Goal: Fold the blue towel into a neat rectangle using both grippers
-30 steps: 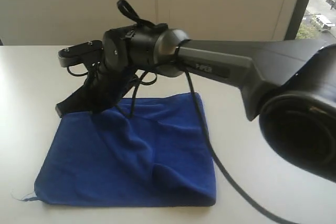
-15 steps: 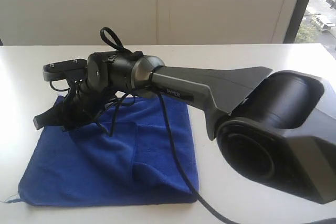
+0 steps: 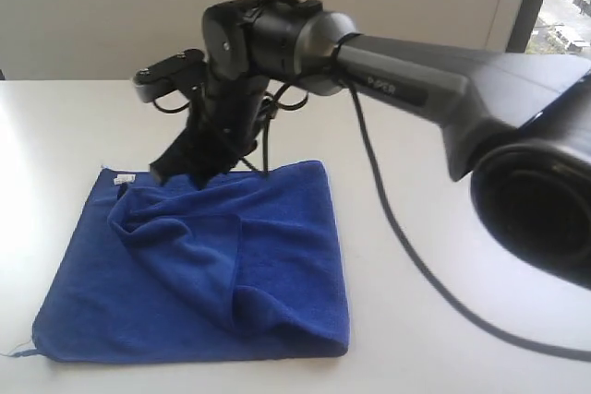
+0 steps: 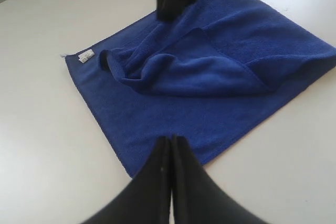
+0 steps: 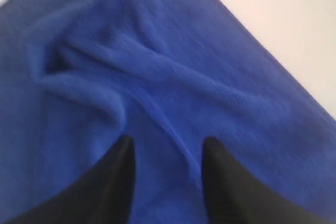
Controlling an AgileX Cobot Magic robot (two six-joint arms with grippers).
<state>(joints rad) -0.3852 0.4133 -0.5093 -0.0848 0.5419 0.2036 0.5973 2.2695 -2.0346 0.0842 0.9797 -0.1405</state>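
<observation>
The blue towel (image 3: pixel 185 274) lies on the white table (image 3: pixel 55 136), its upper layer folded over and rumpled, with a white tag (image 3: pixel 123 178) at the far left corner. My right gripper (image 3: pixel 189 175) hangs just above the towel's far edge, open, with nothing between its fingers. The right wrist view shows that gripper (image 5: pixel 167 145) spread over wrinkled blue cloth (image 5: pixel 184 77). In the left wrist view my left gripper (image 4: pixel 169 139) is shut and empty above the near edge of the towel (image 4: pixel 210 77). There the tag (image 4: pixel 85 56) and the right gripper (image 4: pixel 170 9) also show. The exterior view does not show the left arm.
The right arm's thick grey link (image 3: pixel 434 89) reaches in from the right, above the table. Its black cable (image 3: pixel 406 246) trails across the table to the right of the towel. A pale wall stands behind, and a window (image 3: pixel 563 6) at far right.
The right gripper has opened, let go of the towel's upper layer and lifted off the cloth. The released fold now lies rumpled, and the white tag shows.
</observation>
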